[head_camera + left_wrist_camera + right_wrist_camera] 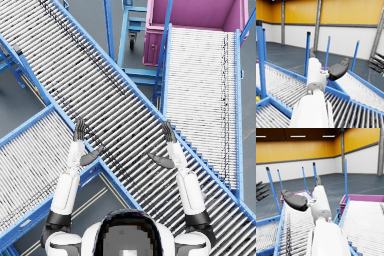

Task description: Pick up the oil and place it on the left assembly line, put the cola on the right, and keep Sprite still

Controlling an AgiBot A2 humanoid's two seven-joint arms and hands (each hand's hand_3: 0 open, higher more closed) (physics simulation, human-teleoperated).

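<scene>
No oil, cola or Sprite shows in any view. My left hand (82,145) hovers open over the left side of the central roller conveyor (115,115), fingers straight and thumb spread, holding nothing. My right hand (166,149) hovers open over the same conveyor on its right side, also holding nothing. In the left wrist view my left hand (334,70) stands open above the rollers. In the right wrist view my right hand (298,199) is open too, and the fingertips of the other hand (261,191) show at the picture's edge.
A left roller conveyor (30,155) branches off beside my left arm. A right roller conveyor (200,100) runs up to a magenta bin (200,20). Blue frame rails (107,25) and posts (307,53) stand around the lines, over a grey floor.
</scene>
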